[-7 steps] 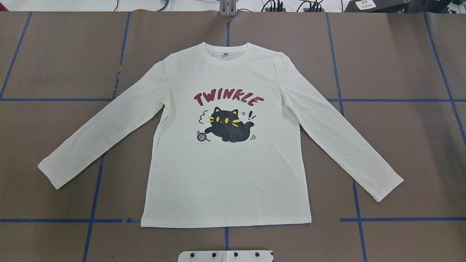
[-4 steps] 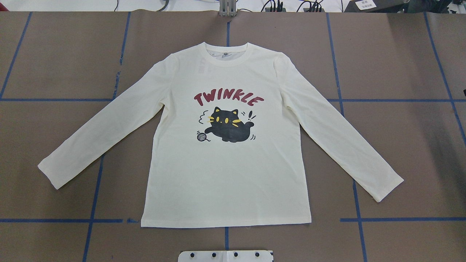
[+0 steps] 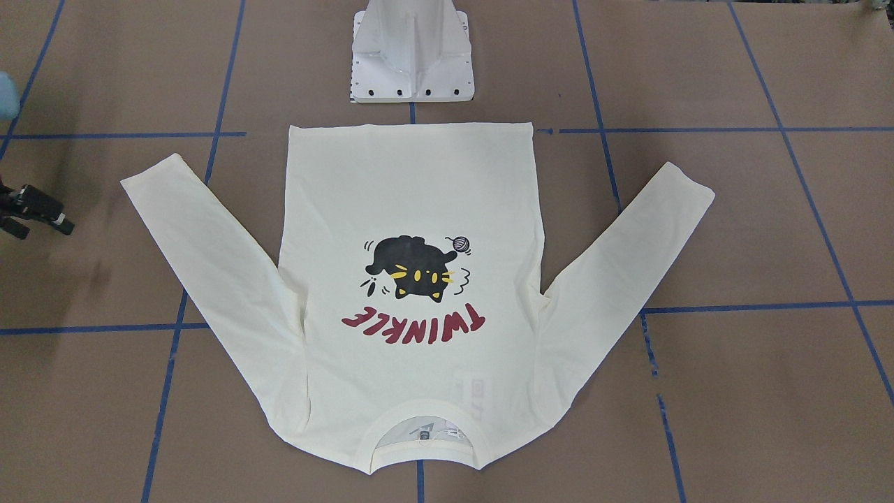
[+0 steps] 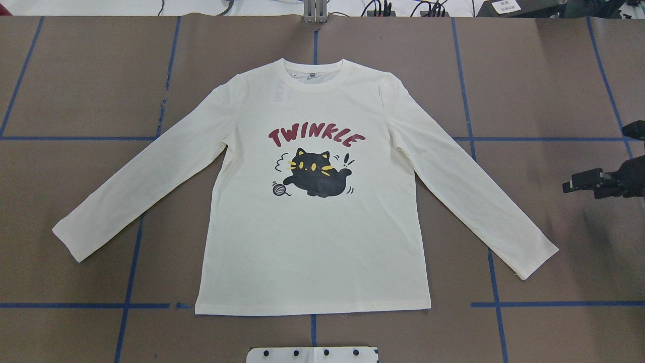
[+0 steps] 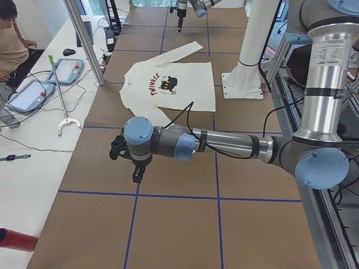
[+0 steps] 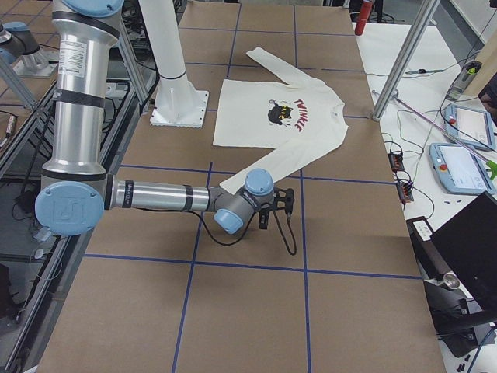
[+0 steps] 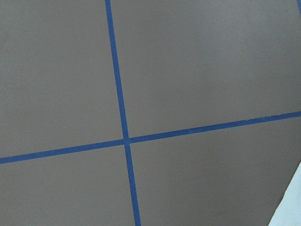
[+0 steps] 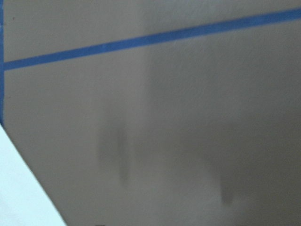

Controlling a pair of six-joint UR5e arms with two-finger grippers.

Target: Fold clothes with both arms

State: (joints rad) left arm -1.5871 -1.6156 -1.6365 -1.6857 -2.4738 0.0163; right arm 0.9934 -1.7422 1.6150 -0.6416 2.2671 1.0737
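Out past the right-hand sleeve (image 4: 468,186) of the shirt (image 4: 312,247), the right end effector (image 4: 568,185), fingers seemingly spread, sits nearer than the left end effector (image 5: 136,175), which is open.

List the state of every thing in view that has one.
T-shirt, spread flat, print up, sleeves out, unfolded.
Right hand, looks open, empty, above the table beyond the sleeve.
Left hand, above the table away from the T-shirt; open.
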